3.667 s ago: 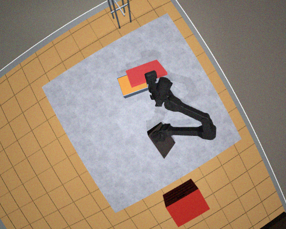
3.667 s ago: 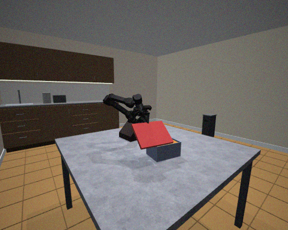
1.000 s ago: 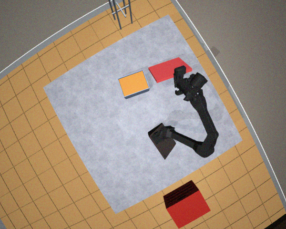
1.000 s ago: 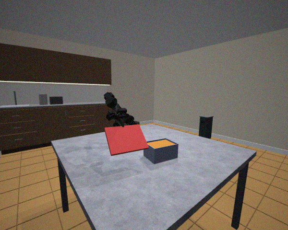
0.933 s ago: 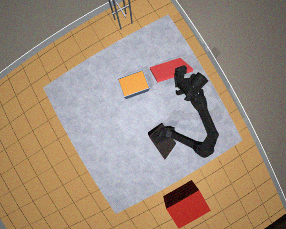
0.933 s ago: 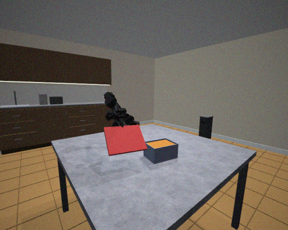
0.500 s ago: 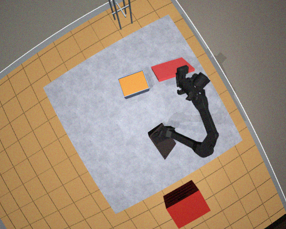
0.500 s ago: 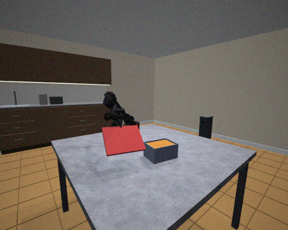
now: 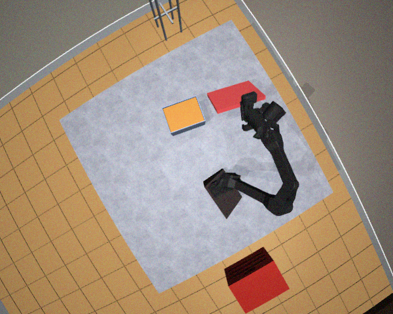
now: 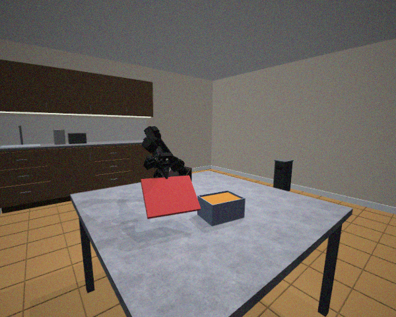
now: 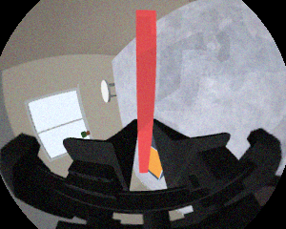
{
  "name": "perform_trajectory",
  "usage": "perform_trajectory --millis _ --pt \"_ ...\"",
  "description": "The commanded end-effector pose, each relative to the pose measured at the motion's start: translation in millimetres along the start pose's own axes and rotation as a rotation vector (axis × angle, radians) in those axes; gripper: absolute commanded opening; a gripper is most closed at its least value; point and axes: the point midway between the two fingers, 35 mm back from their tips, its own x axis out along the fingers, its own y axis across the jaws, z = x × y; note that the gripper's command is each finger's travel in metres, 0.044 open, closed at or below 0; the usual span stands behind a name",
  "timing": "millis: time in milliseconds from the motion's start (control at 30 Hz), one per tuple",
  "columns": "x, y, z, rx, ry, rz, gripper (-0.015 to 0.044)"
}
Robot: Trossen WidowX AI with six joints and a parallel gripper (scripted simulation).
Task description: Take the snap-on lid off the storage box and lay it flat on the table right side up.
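The red lid (image 9: 228, 97) (image 10: 170, 197) (image 11: 146, 72) is off the box and held in the air, tilted, with its shadow on the table below. My gripper (image 9: 242, 106) (image 10: 166, 176) (image 11: 145, 122) is shut on one edge of the lid. In the wrist view the lid shows edge-on between the fingers. The dark blue storage box (image 9: 188, 128) (image 10: 227, 212) stands upright on the table, open at the top, with an orange-coloured inside; part of it shows in the wrist view beyond the fingers. The lid is beside the box, apart from it in the top view. Which lid face is the top, I cannot tell.
The grey table (image 9: 122, 169) (image 10: 225, 266) bears the box and the arm. The arm's base is by a dark brown block (image 9: 226, 206). The table's edge runs near the gripper on the right in the top view. A red cabinet (image 9: 259, 287) stands off the table.
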Motion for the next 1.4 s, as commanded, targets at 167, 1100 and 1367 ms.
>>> perform_trajectory --millis 167,1100,1367 --pt "5 -4 -1 -0.003 0.003 0.01 0.0" --pt "19 -21 -1 -0.004 0.003 0.011 0.0" --pt "23 -25 -1 -0.005 0.002 0.011 0.0"
